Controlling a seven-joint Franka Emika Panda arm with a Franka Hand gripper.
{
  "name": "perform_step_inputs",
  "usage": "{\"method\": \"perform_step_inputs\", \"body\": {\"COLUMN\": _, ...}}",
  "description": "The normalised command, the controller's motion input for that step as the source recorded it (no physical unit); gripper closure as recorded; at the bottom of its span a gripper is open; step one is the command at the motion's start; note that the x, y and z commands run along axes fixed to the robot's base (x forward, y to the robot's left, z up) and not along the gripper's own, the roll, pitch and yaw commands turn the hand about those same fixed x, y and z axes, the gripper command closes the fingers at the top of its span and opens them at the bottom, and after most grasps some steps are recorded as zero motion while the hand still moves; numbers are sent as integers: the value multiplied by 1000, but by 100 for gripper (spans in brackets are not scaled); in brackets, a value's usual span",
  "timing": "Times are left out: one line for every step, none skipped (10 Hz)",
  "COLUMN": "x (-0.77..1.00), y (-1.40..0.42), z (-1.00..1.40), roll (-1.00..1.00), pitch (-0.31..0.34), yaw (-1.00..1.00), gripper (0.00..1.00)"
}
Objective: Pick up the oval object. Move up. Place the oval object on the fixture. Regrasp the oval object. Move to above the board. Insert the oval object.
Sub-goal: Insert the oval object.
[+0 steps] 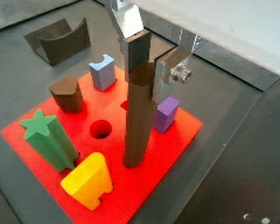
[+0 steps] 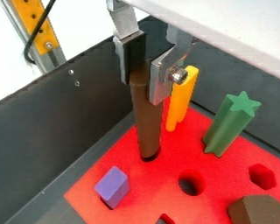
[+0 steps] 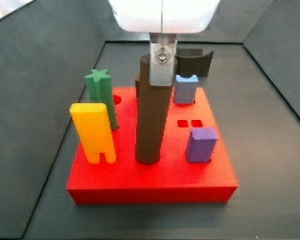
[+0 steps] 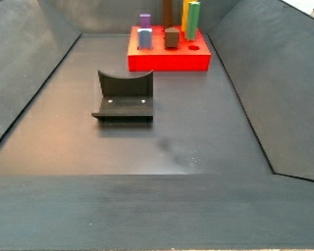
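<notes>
The oval object (image 1: 136,114) is a tall dark brown post. It stands upright with its foot in the red board (image 1: 166,149), and shows in both wrist views (image 2: 143,114) and a side view (image 3: 150,112). My gripper (image 1: 149,63) comes down from above with its fingers on either side of the post's top end, shut on it, as the other wrist view (image 2: 143,79) and a side view (image 3: 161,52) also show. The fixture (image 4: 125,98) stands empty on the floor away from the board (image 4: 173,61).
Other pieces stand in the board around the post: a green star (image 3: 98,89), a yellow piece (image 3: 91,131), a purple block (image 3: 202,144), a blue piece (image 3: 187,88) and a brown piece (image 1: 67,94). A round hole (image 1: 101,130) is open. Dark walls enclose the floor.
</notes>
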Motion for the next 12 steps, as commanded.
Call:
{"method": "perform_step_inputs", "body": {"x": -34, "y": 0, "z": 0, "roll": 93, "pitch": -159, "yaw": -91, "gripper": 100}}
{"method": "perform_step_inputs", "body": {"x": 0, "y": 0, "z": 0, "roll": 43, "pitch": -166, "yaw": -111, "gripper": 100}}
{"method": "perform_step_inputs", "body": {"x": 0, "y": 0, "z": -37, "roll": 0, "pitch": -120, "yaw": -114, "gripper": 100}}
{"method": "perform_step_inputs", "body": {"x": 83, "y": 0, "z": -91, "roll": -7, "pitch": -129, "yaw": -151, "gripper": 100}}
{"method": "perform_step_inputs", "body": {"x": 54, "y": 0, "z": -143, "roll": -29, "pitch": -141, "yaw": -151, "gripper": 100}}
{"method": "perform_step_inputs", "body": {"x": 0, "y": 0, "z": -197, "roll": -20, "pitch": -146, "yaw": -109, "gripper": 100}}
{"method": "perform_step_inputs", "body": {"x": 0, "y": 0, "z": -243, "roll": -54, "pitch": -119, "yaw": -143, "gripper": 100}}
{"method": "perform_step_inputs", "body": {"x": 0, "y": 0, "z": -226, "roll": -14, "pitch": -66, "yaw": -137, "gripper": 100}}
{"method": "perform_step_inputs", "body": {"x": 0, "y": 11, "z": -249, "roll": 0, "pitch": -44, "yaw": -126, "gripper": 100}}
{"method": "perform_step_inputs", "body": {"x": -106, "y": 29, "z": -246, "roll": 34, "pitch": 0, "yaw": -123, "gripper": 100}}
{"method": "perform_step_inputs", "body": {"x": -266, "y": 0, "z": -194, "roll": 53, "pitch": -34, "yaw": -57, "gripper": 100}}
{"method": "perform_step_inputs", "body": {"x": -280, "y": 0, "z": -197, "roll": 66, "pitch": -63, "yaw": -23, "gripper": 100}}
